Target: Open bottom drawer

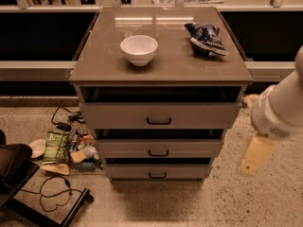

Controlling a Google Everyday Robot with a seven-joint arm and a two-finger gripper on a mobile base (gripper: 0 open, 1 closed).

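The bottom drawer (158, 172) is the lowest and narrowest of three grey-beige fronts on the cabinet, with a small black bar handle (157, 175). It stands slightly out, with a dark gap above it. The mid-sized drawer front (158, 149) and the tallest drawer front (158, 116) sit above it. My gripper (255, 155) hangs at the right of the cabinet, beside the drawers and apart from them, at about the height of the lower two fronts. My white arm (281, 105) rises above it.
A white bowl (139, 49) and a blue snack bag (206, 38) lie on the cabinet top (161, 65). Snack packets, a plate and cables (61, 150) litter the floor at the left. A black chair base (28, 183) is at the lower left.
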